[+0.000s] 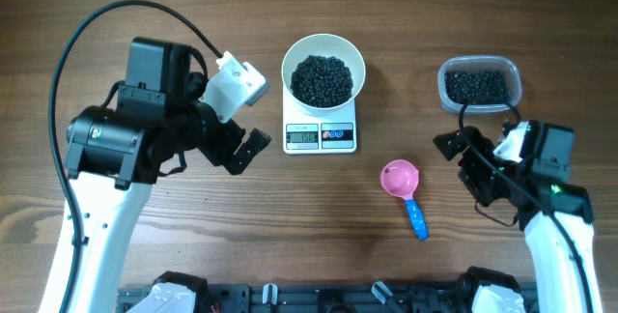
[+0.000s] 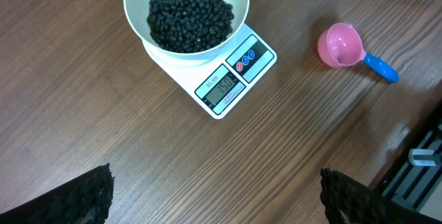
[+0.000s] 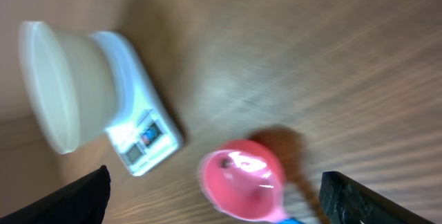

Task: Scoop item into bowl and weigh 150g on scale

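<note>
The white bowl (image 1: 323, 44) stands on the scale (image 1: 321, 136) at the back centre, filled with a heap of the item, black beads (image 1: 322, 79). The left wrist view shows the bowl (image 2: 135, 13), the beads (image 2: 190, 16) and the scale (image 2: 238, 75), whose display appears to read 150. My left gripper (image 1: 239, 149) hangs open left of the scale, with only bare wood between its fingers (image 2: 215, 177). My right gripper (image 1: 465, 166) is open, right of the pink scoop (image 1: 400, 178) and apart from it. The blurred right wrist view shows the scoop (image 3: 242, 182) lying below the open right gripper (image 3: 215, 175).
A clear plastic tub (image 1: 479, 85) holding more black beads stands at the back right, just behind the right arm. The scoop's blue handle (image 1: 416, 218) points toward the front edge. Black fixtures run along the table's front edge (image 1: 319, 298).
</note>
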Robot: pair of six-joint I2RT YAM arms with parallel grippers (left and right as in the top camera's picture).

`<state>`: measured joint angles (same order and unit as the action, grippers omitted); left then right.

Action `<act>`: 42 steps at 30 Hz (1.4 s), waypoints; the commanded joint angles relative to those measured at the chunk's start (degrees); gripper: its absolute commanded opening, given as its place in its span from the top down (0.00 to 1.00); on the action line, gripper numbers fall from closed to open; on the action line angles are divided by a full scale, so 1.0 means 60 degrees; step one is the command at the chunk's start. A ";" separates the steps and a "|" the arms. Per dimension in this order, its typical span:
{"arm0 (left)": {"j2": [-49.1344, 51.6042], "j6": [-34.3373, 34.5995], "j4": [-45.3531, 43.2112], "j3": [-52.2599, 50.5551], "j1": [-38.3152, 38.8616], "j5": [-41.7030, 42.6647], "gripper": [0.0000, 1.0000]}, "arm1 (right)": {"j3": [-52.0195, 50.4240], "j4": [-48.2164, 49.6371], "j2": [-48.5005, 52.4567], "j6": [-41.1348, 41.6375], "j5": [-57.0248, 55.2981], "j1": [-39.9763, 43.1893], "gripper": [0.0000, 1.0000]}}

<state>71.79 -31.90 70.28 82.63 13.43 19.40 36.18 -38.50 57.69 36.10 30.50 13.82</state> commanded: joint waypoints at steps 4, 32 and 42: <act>0.0029 -0.0146 -0.0004 0.0106 -0.0055 0.0015 0.00 | 0.0138 0.0058 0.0419 -0.1865 0.0058 -0.0834 0.36; 0.0029 -0.0149 -0.0004 0.0106 -0.0055 0.0015 0.00 | 0.0146 -0.2346 0.1457 0.1362 -0.5923 -0.1239 0.96; 0.0029 -0.0146 -0.0004 0.0106 -0.0055 0.0011 0.00 | 0.0146 -0.0656 0.3774 0.6550 -0.6725 -0.1235 0.96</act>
<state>71.79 -31.90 70.28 82.63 13.43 19.40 36.47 -42.46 78.67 66.11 -6.52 6.17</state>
